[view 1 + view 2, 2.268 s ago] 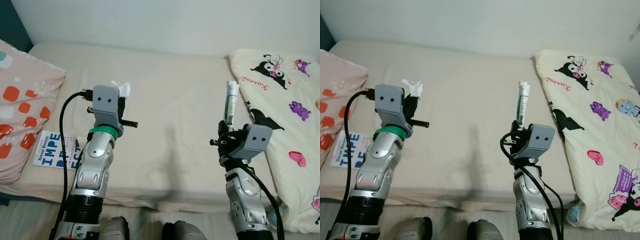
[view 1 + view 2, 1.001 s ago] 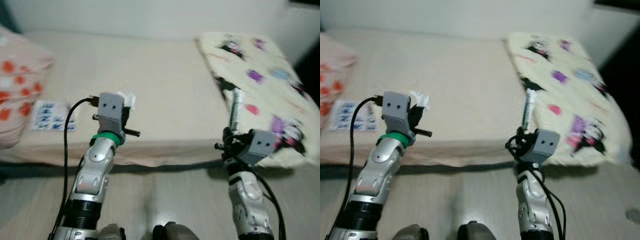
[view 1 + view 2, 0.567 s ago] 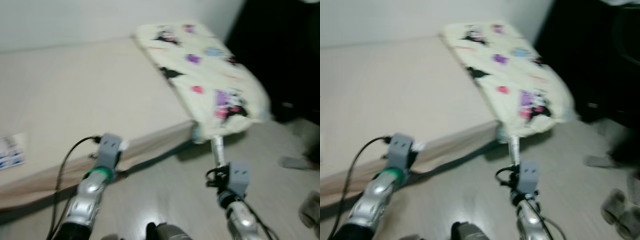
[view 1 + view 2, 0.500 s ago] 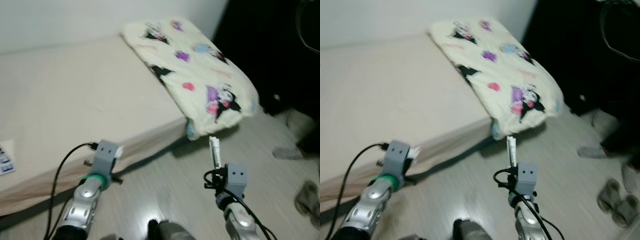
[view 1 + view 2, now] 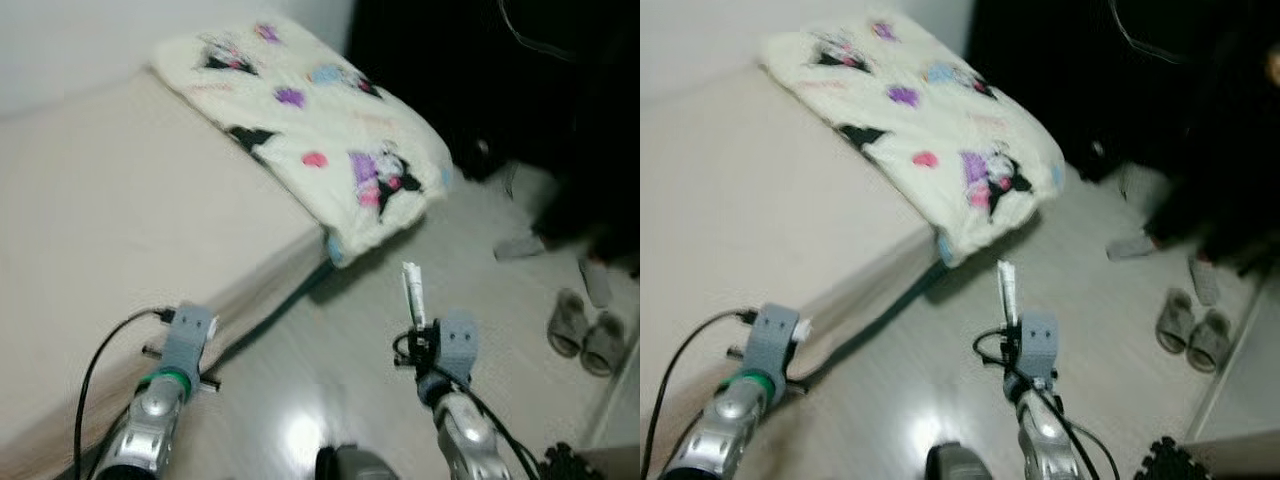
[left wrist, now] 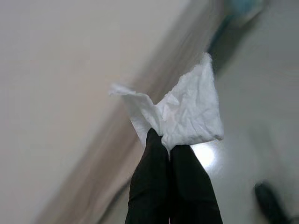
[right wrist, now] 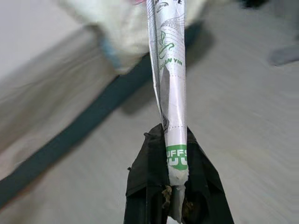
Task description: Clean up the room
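- Left wrist view: left pincer (image 6: 169, 148) pinching crumpled tissue (image 6: 187, 112), beside bed (image 5: 90, 250).
- Right pincer (image 7: 175, 175) clamping upright wrapper (image 7: 168, 79); slippers (image 5: 585, 330) beyond bed's foot.

Place: a home bedroom
Signs: bed (image 5: 90, 220) with cartoon blanket (image 5: 320, 130); slippers (image 5: 585, 335) on pale floor (image 5: 1100, 330)

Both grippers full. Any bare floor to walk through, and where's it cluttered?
Open: the pale floor between the bed edge and the slippers, straight ahead of the right gripper with its tube. Crowded: far right, by the slippers and dark clutter; the blanket overhangs the bed corner.
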{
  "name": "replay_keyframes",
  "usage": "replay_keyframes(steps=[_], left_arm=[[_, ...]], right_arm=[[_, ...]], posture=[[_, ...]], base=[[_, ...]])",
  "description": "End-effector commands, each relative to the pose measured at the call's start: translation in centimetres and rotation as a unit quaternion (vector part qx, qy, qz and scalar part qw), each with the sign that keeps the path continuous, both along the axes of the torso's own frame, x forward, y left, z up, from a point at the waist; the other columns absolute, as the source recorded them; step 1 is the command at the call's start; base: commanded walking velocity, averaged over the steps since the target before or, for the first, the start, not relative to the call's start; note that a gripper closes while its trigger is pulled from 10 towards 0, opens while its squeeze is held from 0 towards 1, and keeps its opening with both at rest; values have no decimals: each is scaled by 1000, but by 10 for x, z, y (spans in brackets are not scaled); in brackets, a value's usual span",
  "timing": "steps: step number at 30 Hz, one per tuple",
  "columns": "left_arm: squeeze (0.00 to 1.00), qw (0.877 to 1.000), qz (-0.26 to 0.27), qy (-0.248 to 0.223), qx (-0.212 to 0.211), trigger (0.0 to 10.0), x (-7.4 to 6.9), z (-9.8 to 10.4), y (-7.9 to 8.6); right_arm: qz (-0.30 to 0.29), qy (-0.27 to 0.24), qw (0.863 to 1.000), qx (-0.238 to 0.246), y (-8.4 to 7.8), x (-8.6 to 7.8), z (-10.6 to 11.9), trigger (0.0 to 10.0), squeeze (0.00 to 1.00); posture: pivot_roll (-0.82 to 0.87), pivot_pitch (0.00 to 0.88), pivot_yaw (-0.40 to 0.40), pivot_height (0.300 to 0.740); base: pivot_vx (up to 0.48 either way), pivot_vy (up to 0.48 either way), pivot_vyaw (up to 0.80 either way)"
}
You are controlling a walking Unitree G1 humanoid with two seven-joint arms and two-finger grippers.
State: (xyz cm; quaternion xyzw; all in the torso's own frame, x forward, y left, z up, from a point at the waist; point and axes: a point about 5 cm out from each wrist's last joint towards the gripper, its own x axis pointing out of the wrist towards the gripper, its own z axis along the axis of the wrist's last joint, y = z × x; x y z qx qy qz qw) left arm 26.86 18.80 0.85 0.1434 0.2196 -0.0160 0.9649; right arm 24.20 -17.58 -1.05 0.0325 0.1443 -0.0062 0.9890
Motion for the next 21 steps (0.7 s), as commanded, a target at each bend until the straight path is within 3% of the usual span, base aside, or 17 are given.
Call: replay_keyframes(steps=[1, 21], left_arm=[[0, 1000, 4, 15, 3, 10000, -9, -9, 3], [0, 998, 4, -27, -48, 10000, 0, -1, -9]], right_arm=[[-3, -2, 1000, -1, -1, -1, -1, 10000, 0], [-5, -5, 1000, -4, -1, -1, -4, 10000, 0]], posture=[[38, 18, 10, 727], [41, 31, 4, 727]], base=[[0, 0, -800], [0, 0, -800]])
